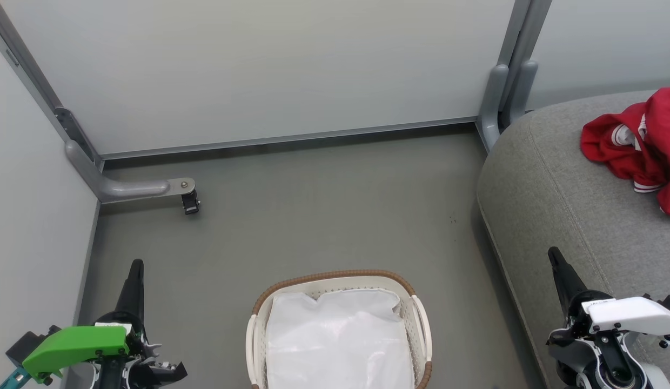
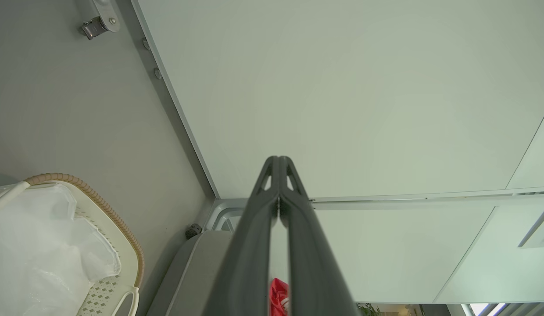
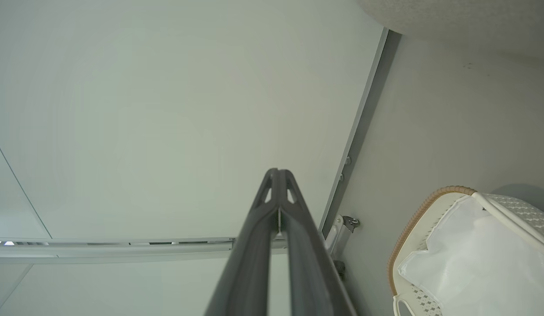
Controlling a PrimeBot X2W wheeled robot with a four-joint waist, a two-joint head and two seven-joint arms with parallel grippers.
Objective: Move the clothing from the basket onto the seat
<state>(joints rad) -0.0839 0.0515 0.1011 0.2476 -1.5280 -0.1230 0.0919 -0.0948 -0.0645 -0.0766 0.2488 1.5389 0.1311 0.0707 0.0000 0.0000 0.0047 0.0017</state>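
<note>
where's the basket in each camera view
Head view: basket at bottom centre, on the floor.
Left wrist view: basket in the bottom left corner.
Right wrist view: basket in the bottom right corner.
Shared landmark: the grey wall rail along the floor beyond it.

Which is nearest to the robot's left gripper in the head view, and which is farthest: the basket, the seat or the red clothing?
From the left gripper:
1. basket, just to its right.
2. seat, further right, past the basket.
3. red clothing, lying on the seat at the far right.
</note>
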